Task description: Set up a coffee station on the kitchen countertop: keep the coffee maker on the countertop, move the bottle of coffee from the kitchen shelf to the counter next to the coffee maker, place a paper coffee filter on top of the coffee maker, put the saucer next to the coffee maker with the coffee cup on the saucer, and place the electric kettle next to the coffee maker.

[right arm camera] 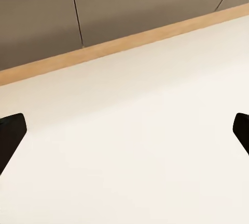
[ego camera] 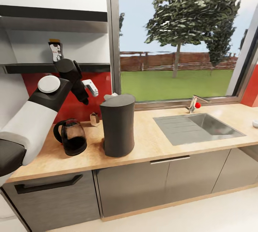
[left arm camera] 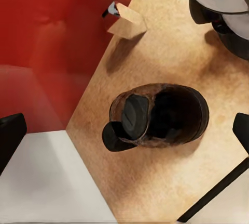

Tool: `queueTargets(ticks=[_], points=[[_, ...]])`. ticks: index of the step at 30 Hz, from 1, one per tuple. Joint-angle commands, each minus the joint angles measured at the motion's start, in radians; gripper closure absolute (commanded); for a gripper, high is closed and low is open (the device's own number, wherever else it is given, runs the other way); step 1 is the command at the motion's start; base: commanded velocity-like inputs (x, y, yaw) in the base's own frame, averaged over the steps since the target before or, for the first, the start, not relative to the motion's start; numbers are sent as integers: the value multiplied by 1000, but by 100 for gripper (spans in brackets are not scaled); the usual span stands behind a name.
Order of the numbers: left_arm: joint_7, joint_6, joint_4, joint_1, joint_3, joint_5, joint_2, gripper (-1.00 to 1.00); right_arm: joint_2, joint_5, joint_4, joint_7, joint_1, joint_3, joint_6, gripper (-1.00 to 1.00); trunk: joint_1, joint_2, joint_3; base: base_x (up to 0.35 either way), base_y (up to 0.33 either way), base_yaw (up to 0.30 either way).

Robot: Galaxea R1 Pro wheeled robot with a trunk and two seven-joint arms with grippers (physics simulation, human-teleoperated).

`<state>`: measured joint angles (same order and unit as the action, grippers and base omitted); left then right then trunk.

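Observation:
The tall dark coffee maker (ego camera: 117,124) stands on the wooden countertop (ego camera: 157,142). Left of it sits the dark glass electric kettle (ego camera: 71,137), seen from above in the left wrist view (left arm camera: 155,116). My left gripper (ego camera: 85,99) hangs above the kettle, open and empty, with its fingertips (left arm camera: 10,135) far apart. A small tan paper-like piece (ego camera: 95,119) (left arm camera: 127,22) lies between kettle and coffee maker by the red wall. The bottle of coffee (ego camera: 55,51) stands on the dark shelf (ego camera: 86,67). My right gripper (right arm camera: 124,135) is open over the floor.
A steel sink (ego camera: 197,126) with a faucet (ego camera: 194,103) is set into the counter to the right. A small white object (ego camera: 255,123) sits at the counter's far right edge. A pale item (ego camera: 110,96) peeks from behind the coffee maker. Grey cabinets (ego camera: 161,181) run below.

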<state>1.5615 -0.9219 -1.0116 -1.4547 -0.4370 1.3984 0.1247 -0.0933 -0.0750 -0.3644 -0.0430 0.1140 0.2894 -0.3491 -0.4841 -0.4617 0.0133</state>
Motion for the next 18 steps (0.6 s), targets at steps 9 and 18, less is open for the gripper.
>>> queueTargets(ticks=[9, 18], points=[[9, -13, -2, 0, 0, 8, 1, -100, 0, -8, 1, -4, 1, 8, -3, -100, 0, -1, 1, 0, 0, 18], [9, -23, -2, 0, 5, 4, -1, -100, 0, -9, 0, -6, 1, 4, -4, -100, 0, -1, 1, -1, 0, 0]])
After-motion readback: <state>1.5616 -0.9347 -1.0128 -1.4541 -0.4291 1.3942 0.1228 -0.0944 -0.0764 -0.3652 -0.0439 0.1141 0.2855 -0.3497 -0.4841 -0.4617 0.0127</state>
